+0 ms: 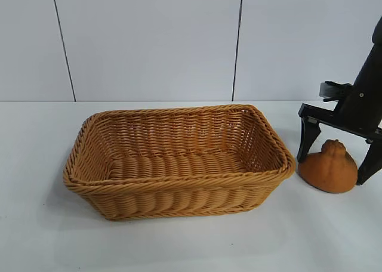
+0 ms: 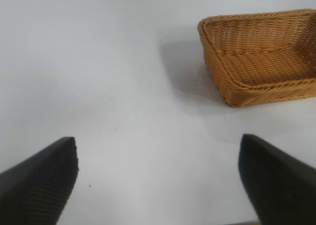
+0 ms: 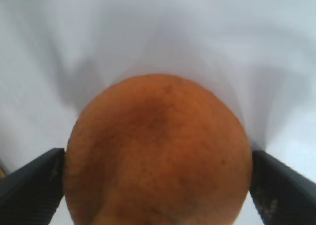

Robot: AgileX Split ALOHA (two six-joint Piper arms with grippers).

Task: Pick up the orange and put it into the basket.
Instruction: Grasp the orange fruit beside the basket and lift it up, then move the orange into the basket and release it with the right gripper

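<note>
The orange (image 1: 328,173), dull and rough with a knob on top, rests on the white table just right of the basket (image 1: 179,207). My right gripper (image 1: 333,169) has come down over it, one black finger on each side. In the right wrist view the orange (image 3: 158,156) fills the gap of the right gripper (image 3: 157,158), and both pads (image 3: 37,185) sit beside it, not yet gripping. My left gripper (image 2: 158,175) hangs open over bare table with nothing between its fingers; the basket (image 2: 232,89) lies some way beyond it. That arm is out of the exterior view.
The tan wicker basket holds nothing. A white panelled wall (image 1: 149,45) stands behind the table (image 1: 191,242). Bare table surface runs along the front and to the left of the basket.
</note>
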